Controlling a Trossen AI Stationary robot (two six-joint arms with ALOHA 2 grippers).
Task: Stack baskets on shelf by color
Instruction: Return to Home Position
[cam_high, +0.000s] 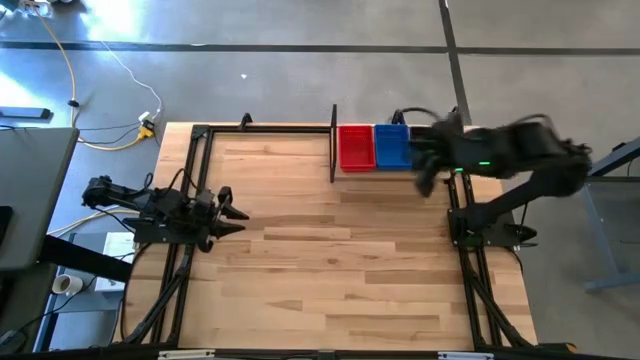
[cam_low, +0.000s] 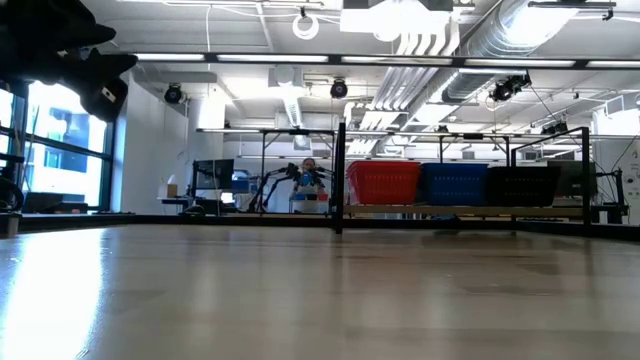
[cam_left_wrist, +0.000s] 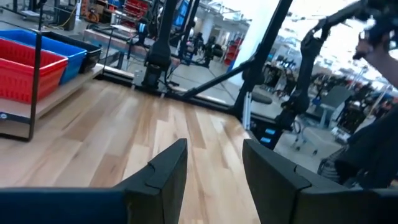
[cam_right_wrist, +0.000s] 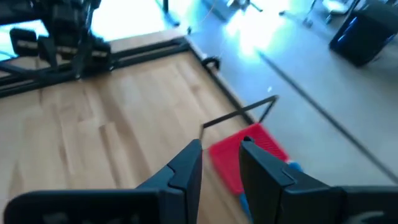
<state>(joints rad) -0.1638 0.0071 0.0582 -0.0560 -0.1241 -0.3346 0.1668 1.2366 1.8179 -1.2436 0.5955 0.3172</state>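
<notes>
The shelf (cam_high: 334, 150) stands at the table's far edge, a black frame on a light wood base. On it, side by side, are the red baskets (cam_high: 356, 147), the blue baskets (cam_high: 392, 146) and, in the low view, the black baskets (cam_low: 522, 185). The red baskets (cam_low: 383, 183) and blue baskets (cam_low: 452, 184) show there too. My right gripper (cam_high: 426, 182) hovers open and empty above the shelf's right end, covering the black baskets from above. In its wrist view the right gripper (cam_right_wrist: 221, 163) looks down on the red baskets (cam_right_wrist: 249, 152). My left gripper (cam_high: 236, 214) waits open at the table's left side.
Bare wood table (cam_high: 340, 260) spreads between the two arms and in front of the shelf. Black arm frames (cam_high: 190, 250) run along the table's left side and its right side (cam_high: 480, 270). Cables lie on the floor beyond the far-left corner (cam_high: 130, 130).
</notes>
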